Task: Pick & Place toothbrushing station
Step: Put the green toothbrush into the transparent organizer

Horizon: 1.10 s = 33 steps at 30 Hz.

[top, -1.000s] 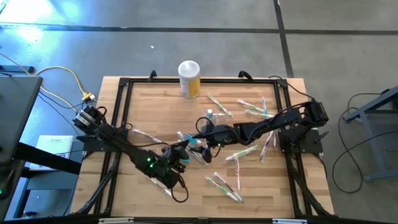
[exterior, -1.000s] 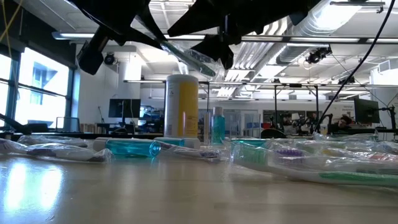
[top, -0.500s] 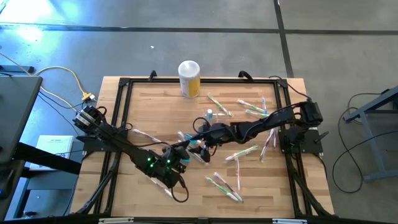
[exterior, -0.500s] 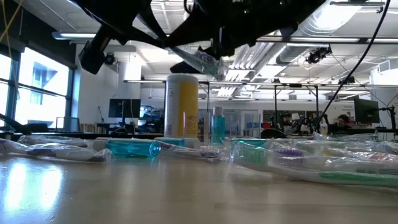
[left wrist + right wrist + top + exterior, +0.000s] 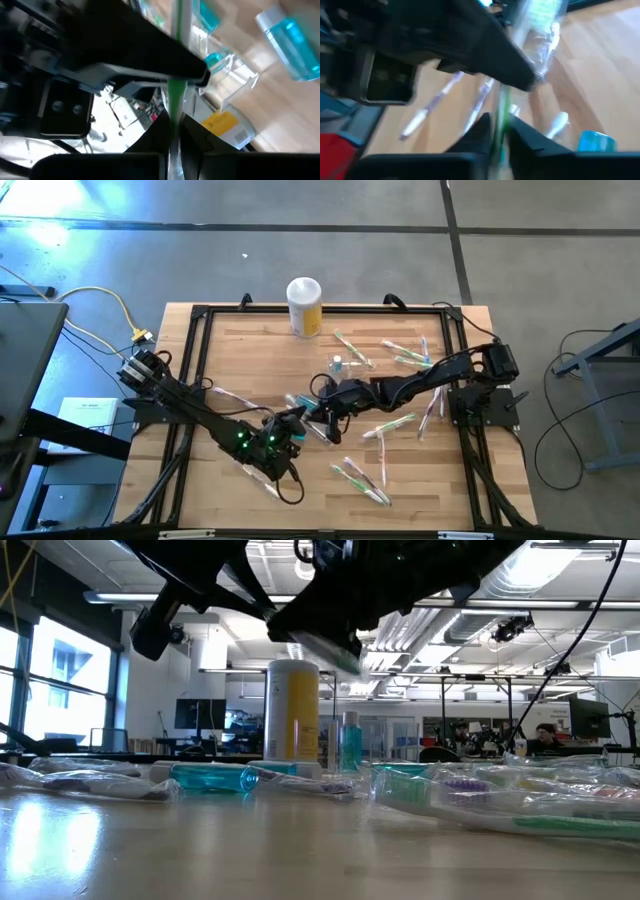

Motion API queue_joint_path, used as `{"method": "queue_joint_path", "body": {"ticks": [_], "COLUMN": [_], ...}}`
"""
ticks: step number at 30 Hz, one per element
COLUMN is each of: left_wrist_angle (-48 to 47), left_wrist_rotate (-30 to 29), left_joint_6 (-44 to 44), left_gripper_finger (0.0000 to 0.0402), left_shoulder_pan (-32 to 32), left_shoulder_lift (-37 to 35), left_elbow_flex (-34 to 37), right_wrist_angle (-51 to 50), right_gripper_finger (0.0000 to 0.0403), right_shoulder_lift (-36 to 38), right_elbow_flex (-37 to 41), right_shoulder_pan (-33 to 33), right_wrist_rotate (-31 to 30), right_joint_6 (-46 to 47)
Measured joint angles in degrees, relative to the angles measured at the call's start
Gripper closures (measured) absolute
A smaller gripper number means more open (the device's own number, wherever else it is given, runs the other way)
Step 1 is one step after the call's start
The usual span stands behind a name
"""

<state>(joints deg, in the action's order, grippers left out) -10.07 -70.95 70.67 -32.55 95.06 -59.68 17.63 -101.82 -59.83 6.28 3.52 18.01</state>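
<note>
The left arm is reaching in from the left edge of the table (image 5: 230,360) toward its middle, and the left gripper (image 5: 290,423) is hanging above the wood with its fingers pinching a green toothbrush (image 5: 176,95) in a clear wrapper. The station (image 5: 234,81) is sitting on the table near the middle, apart from both grippers, on the canister's side of the left gripper; only the left wrist view is showing it plainly. The yellow canister (image 5: 304,306) is standing upright at the far edge, left of centre. A small blue bottle (image 5: 338,364) is standing just right of the middle. The right gripper (image 5: 316,416) is meeting the left one over the centre, its fingers pressing in on the same toothbrush, so both are holding it off the table. Loose brushes (image 5: 395,423) in wrappers are lying scattered over the right half. The right arm is stretching in from the right edge.
</note>
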Motion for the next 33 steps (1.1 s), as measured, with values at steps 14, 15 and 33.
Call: {"method": "queue_joint_path", "body": {"ticks": [14,15,33], "left_wrist_angle": [0.42,0.4,-28.25], "left_wrist_rotate": [-3.04,-3.16,12.72], "left_joint_6": [-3.45,-3.45,-47.2], "left_gripper_finger": [0.0269,0.0258,0.0199], "left_shoulder_pan": [-0.11,-0.13,0.68], "left_shoulder_lift": [-0.02,-0.02,-14.67], "left_elbow_flex": [0.0,0.0,-0.09], "right_wrist_angle": [-1.04,-1.47,-35.52], "right_gripper_finger": [0.039,0.039,0.0387], "right_shoulder_lift": [-0.02,0.0,17.04], "right_elbow_flex": [0.0,0.0,0.0], "right_shoulder_pan": [0.04,0.04,10.88], "right_wrist_rotate": [-0.62,-0.85,-36.24], "right_joint_6": [-1.37,-1.39,-1.23]}}
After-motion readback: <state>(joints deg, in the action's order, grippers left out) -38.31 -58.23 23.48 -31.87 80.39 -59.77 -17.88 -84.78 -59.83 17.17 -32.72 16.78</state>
